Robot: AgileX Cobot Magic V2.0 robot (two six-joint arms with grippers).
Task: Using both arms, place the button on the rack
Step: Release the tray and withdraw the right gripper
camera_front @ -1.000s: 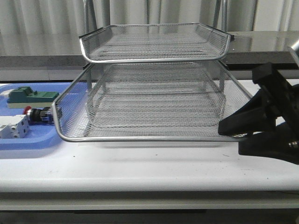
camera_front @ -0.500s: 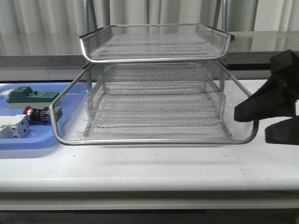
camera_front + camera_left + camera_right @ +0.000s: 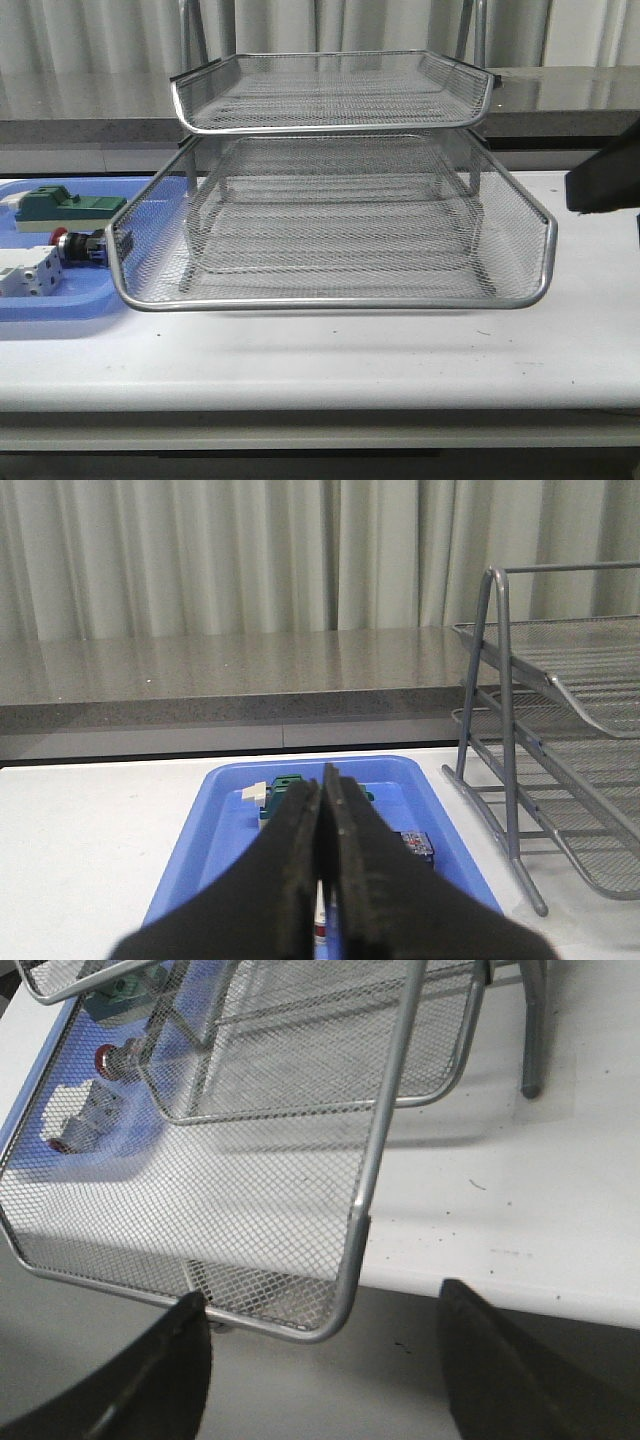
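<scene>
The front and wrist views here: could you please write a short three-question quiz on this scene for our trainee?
1. True or false: the button already lies on the rack.
2. What holds the button: A) blue tray, B) top tier, C) bare table?
3. Which gripper has its fingers apart?

Key: 1. False. 2. A. 3. The right gripper; the left gripper is shut.
</scene>
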